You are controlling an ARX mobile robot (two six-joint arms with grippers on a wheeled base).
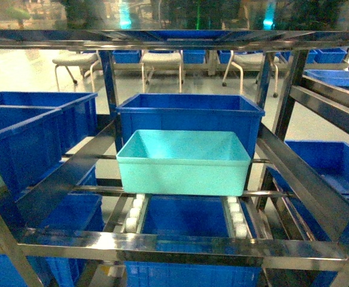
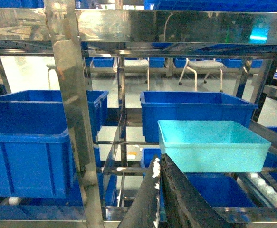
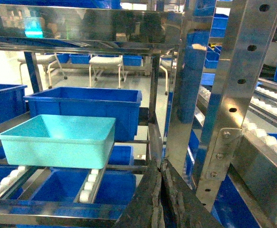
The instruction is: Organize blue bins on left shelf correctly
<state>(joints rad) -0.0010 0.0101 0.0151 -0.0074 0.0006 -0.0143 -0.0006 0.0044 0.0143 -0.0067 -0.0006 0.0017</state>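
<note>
1. On the far left of the tall stainless-steel roller shelf, dark royal-blue ribbed plastic bins fill the neighbouring bay.
2. In the middle bay the light turquoise rectangular plastic tub sits squarely on the white roller tracks, just in front of another royal-blue ribbed bin and touching or almost touching it; which, I cannot tell.
3. The tub looks empty, so probably light; its thin smooth sloping walls may flex and slip, and rollers beneath would let it coast when nudged.
4. The rolled rim on the near long wall, or the two short ends, seems the safest hold.
5. The left tool shows its dark jaws pressed together, holding nothing, low and near the tub's left corner.
6. The right tool is likewise closed and empty, to the tub's right beside a steel post.
</note>
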